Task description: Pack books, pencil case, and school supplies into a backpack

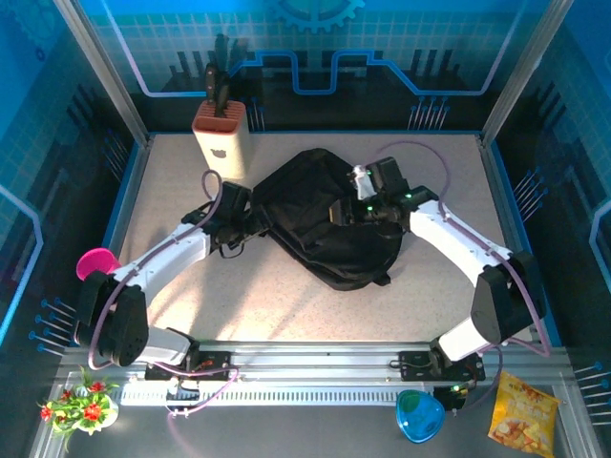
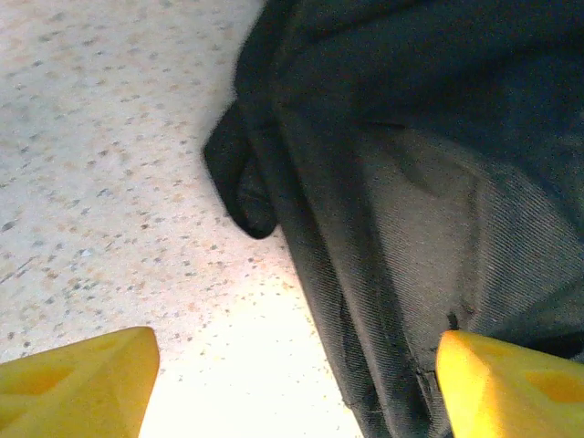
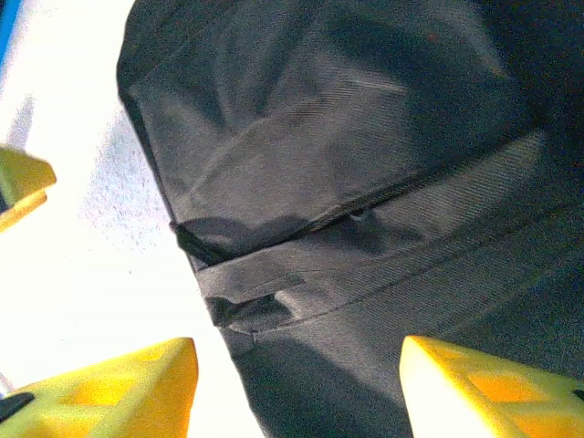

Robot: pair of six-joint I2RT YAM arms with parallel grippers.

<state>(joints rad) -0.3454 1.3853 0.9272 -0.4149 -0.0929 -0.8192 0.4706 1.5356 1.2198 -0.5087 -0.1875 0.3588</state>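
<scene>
The black backpack [image 1: 325, 229] lies flat in the middle of the table. My left gripper [image 1: 250, 216] is at its left edge. In the left wrist view that gripper [image 2: 297, 392] is open, and the backpack's [image 2: 411, 182] seamed edge runs between its yellow fingertips [image 2: 78, 383]. My right gripper [image 1: 358, 205] hovers over the bag's upper right part. In the right wrist view it [image 3: 297, 392] is open over the dark fabric [image 3: 347, 164], near a strap fold, holding nothing. Books, pencil case and school supplies are hidden.
A cream knife block [image 1: 221, 138] stands at the back left, close to the bag. A pink cup [image 1: 98, 262] sits at the left edge. By the front rail are a blue bowl [image 1: 418, 415], a snack bag [image 1: 523, 412] and a flower pot [image 1: 81, 405].
</scene>
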